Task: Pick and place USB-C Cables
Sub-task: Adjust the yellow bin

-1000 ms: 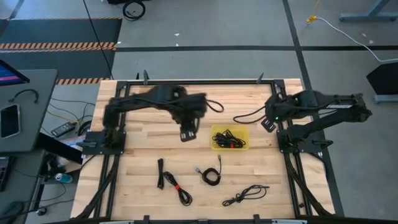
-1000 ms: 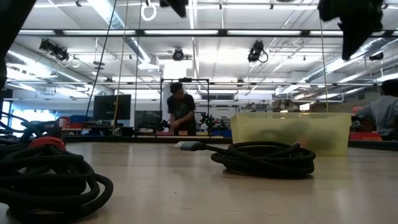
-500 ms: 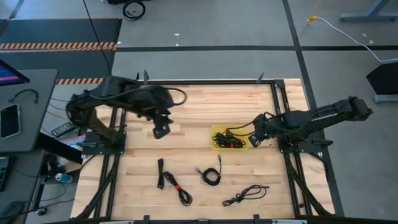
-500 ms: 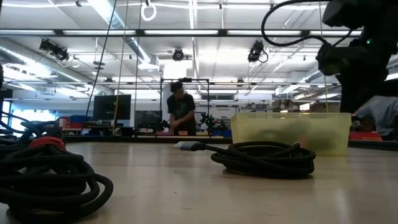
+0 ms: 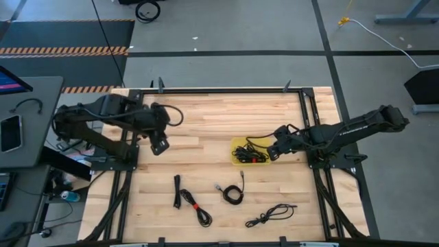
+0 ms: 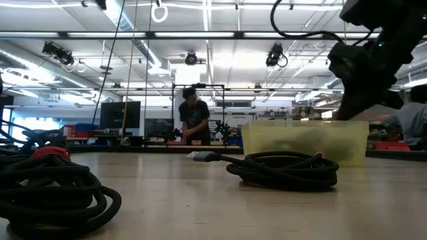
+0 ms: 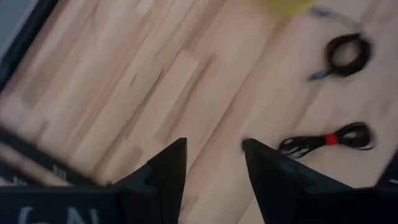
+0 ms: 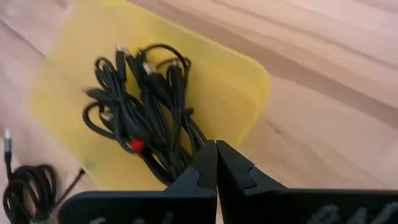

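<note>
Table [image 5: 219, 116]: light wooden top in a black frame, seen whole from above.
Yellow bin [image 5: 239, 145]: near the middle of the table, toward the right arm's side; a translucent open tub.
Cables in bin [image 8: 146, 102]: several black USB-C cables heaped together inside it, one with a small red tie.
Right gripper [image 5: 273, 152]: reaches low over the bin's right edge; its fingers [image 8: 205, 165] are pressed together, nothing seen between them, their tips just above the heap.
Left gripper [image 5: 159, 145]: over bare wood at the table's left side, well apart from the bin; its two fingers [image 7: 171, 168] stand apart with nothing between them.
Tied cable [image 5: 199, 209]: loose on the table's front part, left of centre, black with a red tie.
Straight cable [image 5: 177, 191]: short folded black bundle just beside the tied one.
Coiled cable [image 5: 233, 193]: small round coil in front of the bin, two plug ends sticking out.
Loose cable [image 5: 271, 215]: sprawled at the front right, apart from the others.
Low view: the coil lies before the bin [image 6: 303, 140]; the right arm descends behind it.
Room: a person [image 6: 193, 120] stands at a far bench.
</note>
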Available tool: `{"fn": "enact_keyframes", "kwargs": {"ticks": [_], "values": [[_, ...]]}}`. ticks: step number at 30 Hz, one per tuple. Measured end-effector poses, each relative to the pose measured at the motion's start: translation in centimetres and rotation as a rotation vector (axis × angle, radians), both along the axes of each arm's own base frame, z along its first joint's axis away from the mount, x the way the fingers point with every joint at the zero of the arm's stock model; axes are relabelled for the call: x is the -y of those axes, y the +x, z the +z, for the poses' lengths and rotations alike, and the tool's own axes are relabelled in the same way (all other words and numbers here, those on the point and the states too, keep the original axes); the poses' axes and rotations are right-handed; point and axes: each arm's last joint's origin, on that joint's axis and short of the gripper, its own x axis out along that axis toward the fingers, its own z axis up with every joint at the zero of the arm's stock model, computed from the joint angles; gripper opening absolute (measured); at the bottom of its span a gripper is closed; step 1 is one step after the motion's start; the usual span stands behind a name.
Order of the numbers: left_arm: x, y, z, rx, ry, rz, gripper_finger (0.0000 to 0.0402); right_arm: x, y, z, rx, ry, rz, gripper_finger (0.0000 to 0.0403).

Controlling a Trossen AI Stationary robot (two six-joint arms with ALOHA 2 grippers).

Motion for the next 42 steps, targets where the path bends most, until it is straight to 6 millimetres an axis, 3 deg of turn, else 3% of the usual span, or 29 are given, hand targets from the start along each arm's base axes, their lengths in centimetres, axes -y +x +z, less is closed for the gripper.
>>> {"fn": "enact_keyframes", "kwargs": {"ticks": [6,11,15,21,26,42], "values": [[-0.1,-1.2,-4.1,-0.126,-0.012,0.079,0.0172,-0.1,0.9,0.1,0.057,-0.016,0.012,0.0],[-0.1,-1.3,-5.7,-0.188,-0.009,0.101,0.0172,0.1,0.9,0.9,0.077,-0.074,-0.021,0.0],[-0.1,-1.1,-5.7,-0.171,-0.011,0.097,0.0172,0.4,0.8,3.0,0.029,-0.135,-0.042,0.0],[-0.1,-0.8,-5.7,-0.137,-0.015,0.096,0.0172,1.0,-1.6,4.6,-0.24,-0.141,-0.134,0.0],[-0.1,-0.7,-5.6,-0.126,-0.016,0.095,0.0172,1.0,-2.4,4.3,-0.316,-0.115,-0.228,0.0],[0.0,-0.4,-5.6,-0.097,-0.02,0.092,0.0172,0.4,0.0,1.7,-0.474,-0.131,-0.246,0.0]]}}
